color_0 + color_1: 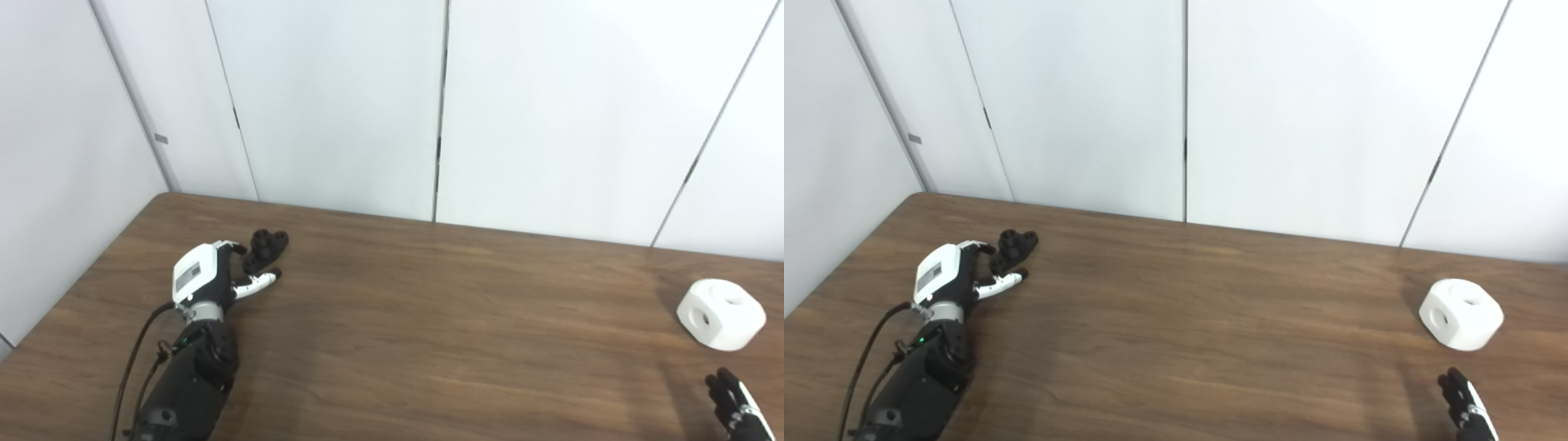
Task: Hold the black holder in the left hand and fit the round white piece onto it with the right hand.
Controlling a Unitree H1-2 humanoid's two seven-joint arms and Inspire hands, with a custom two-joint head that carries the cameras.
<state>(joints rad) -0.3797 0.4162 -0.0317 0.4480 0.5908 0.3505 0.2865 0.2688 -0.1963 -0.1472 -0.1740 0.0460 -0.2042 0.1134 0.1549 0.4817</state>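
Observation:
The black holder (266, 249) lies on the wooden table (429, 318) at the back left. My left hand (208, 275) is right beside it, fingers apart around its near side; thumb and fingertips seem to touch it, with no closed grip. The round white piece (721, 313), with round holes in its faces, sits at the right side of the table. My right hand (738, 407) enters at the bottom right corner, a short way in front of the white piece and apart from it; only its fingertips show.
White wall panels (429, 104) stand behind the table's far edge. The table's left edge runs close to my left arm (184, 380).

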